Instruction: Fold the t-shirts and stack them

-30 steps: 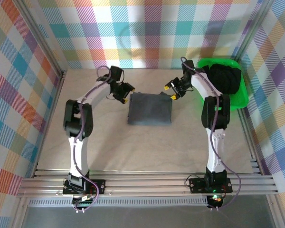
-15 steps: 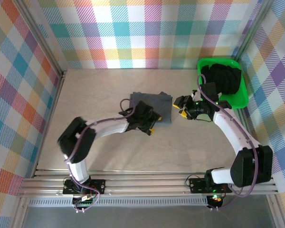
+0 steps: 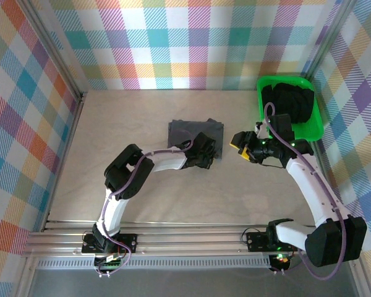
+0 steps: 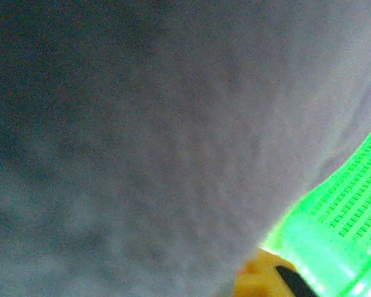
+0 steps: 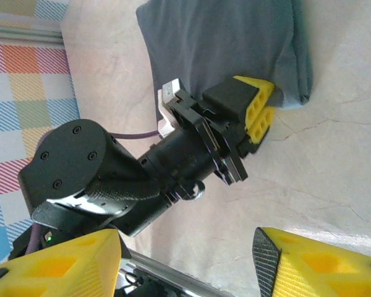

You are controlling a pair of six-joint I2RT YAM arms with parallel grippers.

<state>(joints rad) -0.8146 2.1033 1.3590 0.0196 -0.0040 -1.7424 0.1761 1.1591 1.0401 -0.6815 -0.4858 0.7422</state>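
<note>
The left gripper [image 5: 260,111] sits at the near right corner of the folded grey t-shirt [image 3: 191,131]; its fingers look nearly together, closing on the cloth. The right gripper [image 3: 240,144], fingers wide apart, hovers just right of that corner, so the shirt lies to its left. The black t-shirts [image 3: 290,102] fill the green bin [image 3: 284,78] at far right.

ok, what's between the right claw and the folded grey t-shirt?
Bare table in the top view, from right claw to grey t-shirt. The left claw sits at the shirt's near corner.
</note>
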